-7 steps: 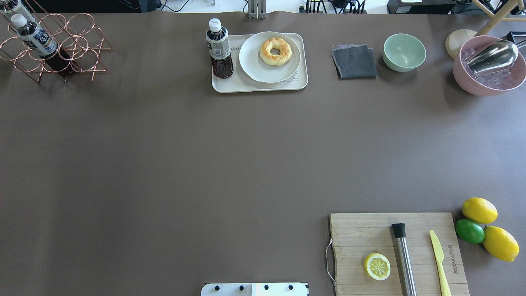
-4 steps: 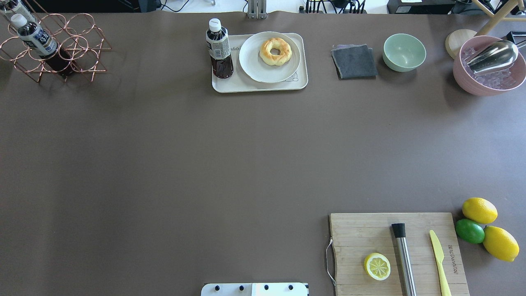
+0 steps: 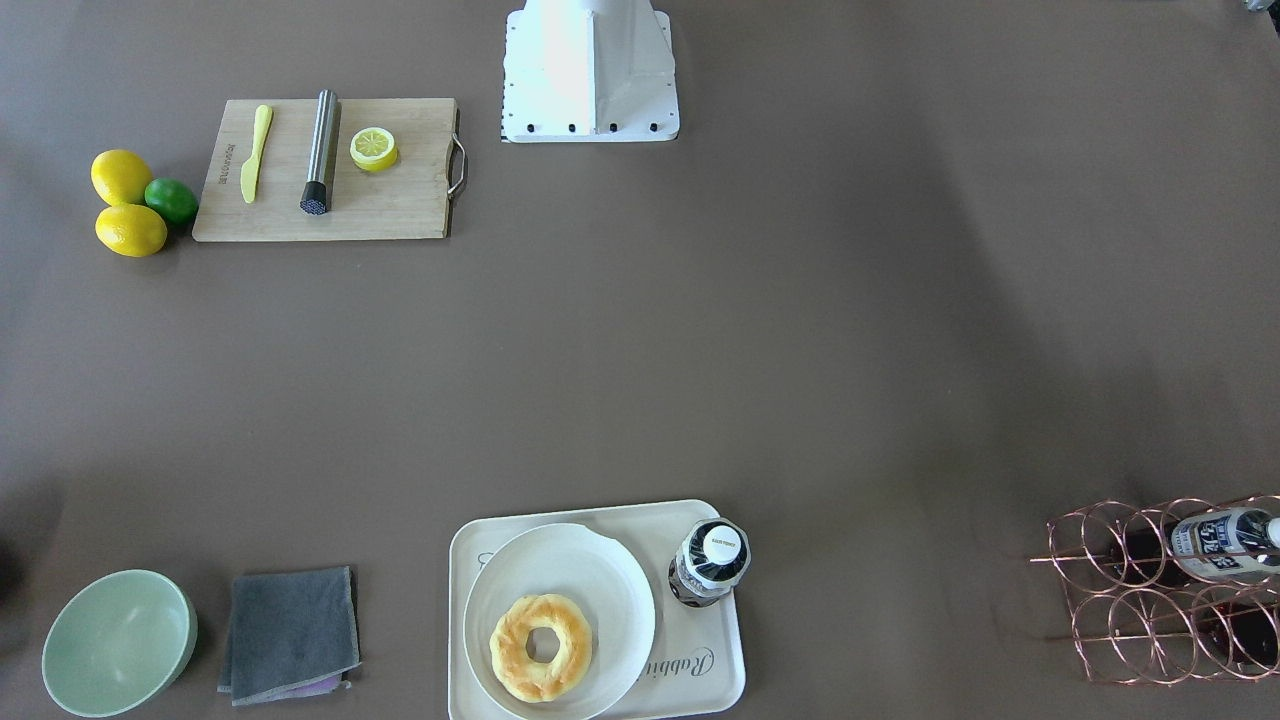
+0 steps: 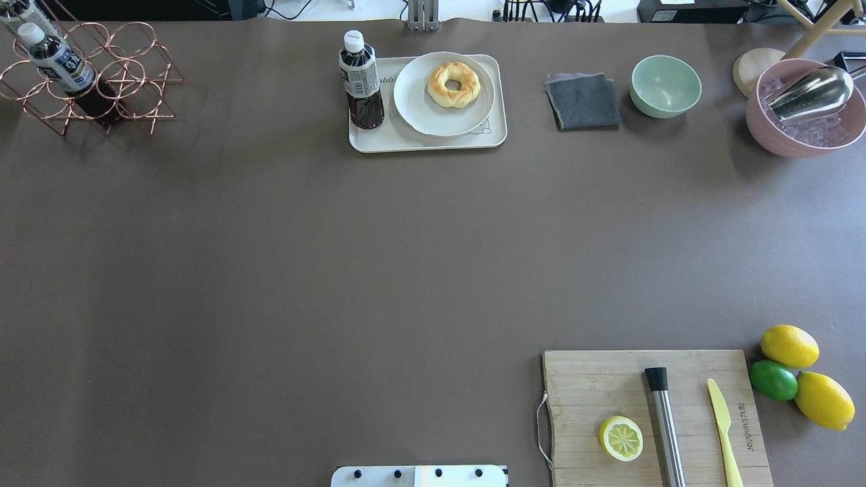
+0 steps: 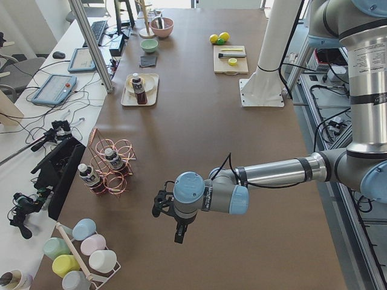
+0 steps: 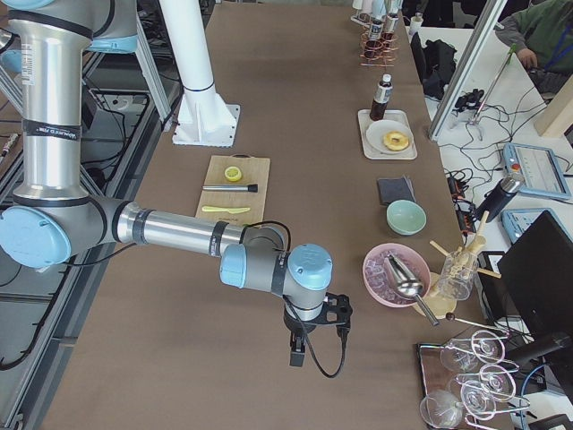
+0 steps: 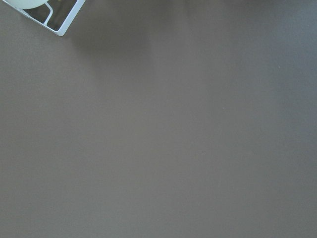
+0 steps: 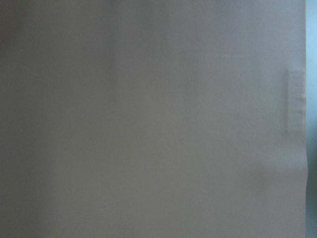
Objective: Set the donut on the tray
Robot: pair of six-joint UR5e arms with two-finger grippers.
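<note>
The golden donut point(image 4: 453, 84) lies on a round white plate point(image 4: 419, 111), which sits on the cream tray point(image 4: 379, 138) at the table's far edge. The front-facing view shows the donut point(image 3: 540, 647), the plate point(image 3: 560, 570) and the tray point(image 3: 700, 670) too. A dark drink bottle point(image 4: 360, 81) stands on the tray's left end. Neither gripper shows in the overhead or front-facing views. My left gripper point(image 5: 178, 229) shows only in the exterior left view, my right gripper point(image 6: 296, 352) only in the exterior right view. Both hang over bare table far from the tray. I cannot tell whether they are open or shut.
A wooden cutting board point(image 4: 588, 385) with a lemon half point(image 4: 621, 437), a steel muddler and a yellow knife is near right. Lemons and a lime point(image 4: 773, 379) lie beside it. A grey cloth point(image 4: 583, 101), green bowl point(image 4: 666, 86), pink ice bowl point(image 4: 805, 135) and copper bottle rack point(image 4: 88, 81) line the far edge.
</note>
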